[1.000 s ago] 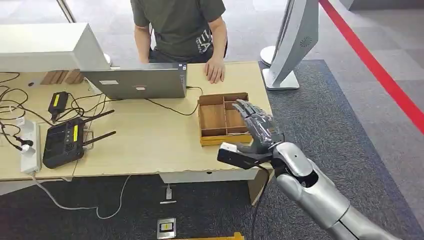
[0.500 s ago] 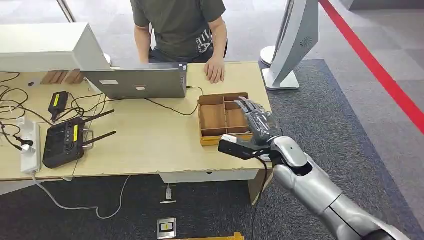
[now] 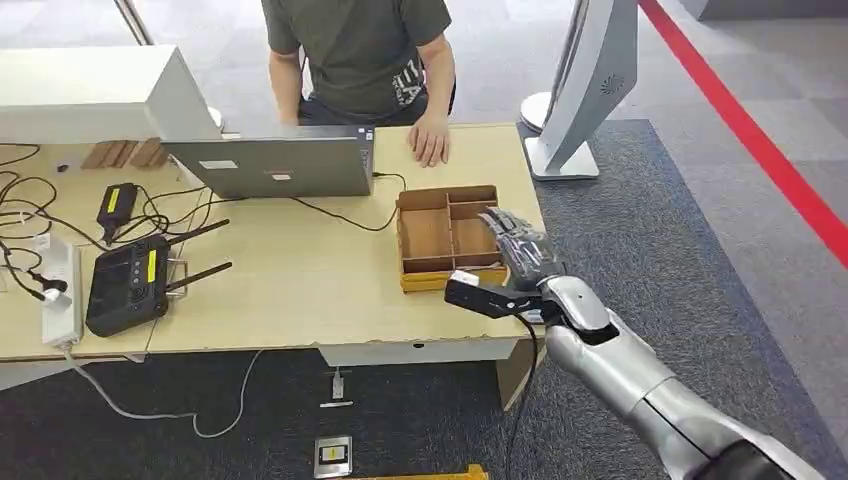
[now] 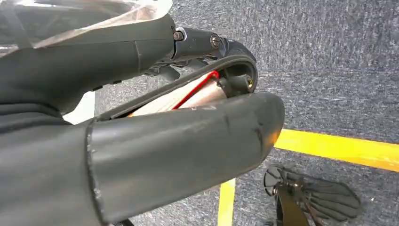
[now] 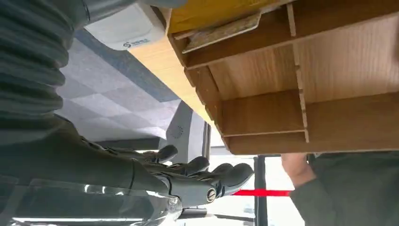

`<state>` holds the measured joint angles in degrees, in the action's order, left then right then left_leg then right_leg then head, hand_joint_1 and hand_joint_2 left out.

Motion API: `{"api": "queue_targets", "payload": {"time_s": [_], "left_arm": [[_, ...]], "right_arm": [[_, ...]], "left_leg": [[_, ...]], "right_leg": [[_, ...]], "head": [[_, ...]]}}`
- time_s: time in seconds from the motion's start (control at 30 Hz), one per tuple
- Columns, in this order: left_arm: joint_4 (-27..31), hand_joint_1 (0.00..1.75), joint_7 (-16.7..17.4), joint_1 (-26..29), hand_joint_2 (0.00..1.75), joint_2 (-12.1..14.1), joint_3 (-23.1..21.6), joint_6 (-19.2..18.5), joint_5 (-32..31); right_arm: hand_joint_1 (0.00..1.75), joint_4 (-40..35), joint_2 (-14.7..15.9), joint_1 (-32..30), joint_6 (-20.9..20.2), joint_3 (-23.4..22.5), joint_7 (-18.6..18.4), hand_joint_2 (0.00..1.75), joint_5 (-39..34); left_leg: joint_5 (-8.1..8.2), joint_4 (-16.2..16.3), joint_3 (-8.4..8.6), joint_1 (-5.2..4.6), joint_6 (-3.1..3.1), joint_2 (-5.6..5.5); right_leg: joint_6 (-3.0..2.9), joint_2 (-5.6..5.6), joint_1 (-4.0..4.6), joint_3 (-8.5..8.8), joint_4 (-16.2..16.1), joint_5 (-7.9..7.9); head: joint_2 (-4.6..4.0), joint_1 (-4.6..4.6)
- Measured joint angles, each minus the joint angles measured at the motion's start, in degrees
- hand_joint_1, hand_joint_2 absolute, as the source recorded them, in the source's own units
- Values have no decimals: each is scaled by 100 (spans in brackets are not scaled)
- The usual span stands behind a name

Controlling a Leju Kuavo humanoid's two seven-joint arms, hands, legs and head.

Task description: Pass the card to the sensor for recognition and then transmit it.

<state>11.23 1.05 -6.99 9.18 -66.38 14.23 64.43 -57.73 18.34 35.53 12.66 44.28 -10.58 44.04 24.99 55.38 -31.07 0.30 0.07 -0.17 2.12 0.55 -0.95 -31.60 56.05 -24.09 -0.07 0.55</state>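
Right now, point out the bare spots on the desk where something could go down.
Bare wood lies between the router and the wooden tray, in front of the laptop. The desk's left end is crowded with cables and a power strip. The right hand hovers over the tray.

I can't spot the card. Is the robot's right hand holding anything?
No. The right hand holds nothing; its dark fingers are spread by the compartmented wooden tray.

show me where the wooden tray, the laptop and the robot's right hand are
wooden tray (image 3: 425, 236), head view, floor of its large left compartment.
laptop (image 3: 270, 165), head view, back of its lid.
right hand (image 3: 522, 252), head view, back of the hand.
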Motion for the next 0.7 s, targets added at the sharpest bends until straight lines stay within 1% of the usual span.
{"api": "queue_targets", "payload": {"time_s": [0.33, 0.47, 0.7], "left_arm": [[0, 0, 7, 0, 0, 0, 0, -20, -7], [0, 0, -4, 0, 0, 0, 0, -24, 6], [0, 0, 66, 0, 0, 0, 0, -15, 35]], "right_arm": [[0, 381, -103, 54, 37, 142, 48, 175, -79], [0, 516, -160, 76, 133, 214, 50, 175, -136], [0, 691, -241, 124, 197, 273, 66, 175, -195]], "left_leg": [[0, 0, -1, 0, 0, 0], [0, 0, 0, 0, 0, 0], [0, 0, 0, 0, 0, 0]], "right_leg": [[0, 0, 0, -1, 0, 0], [0, 0, 0, -1, 0, 0], [0, 0, 0, 0, 0, 0]], "head": [[0, 0], [0, 2], [0, 2]]}}
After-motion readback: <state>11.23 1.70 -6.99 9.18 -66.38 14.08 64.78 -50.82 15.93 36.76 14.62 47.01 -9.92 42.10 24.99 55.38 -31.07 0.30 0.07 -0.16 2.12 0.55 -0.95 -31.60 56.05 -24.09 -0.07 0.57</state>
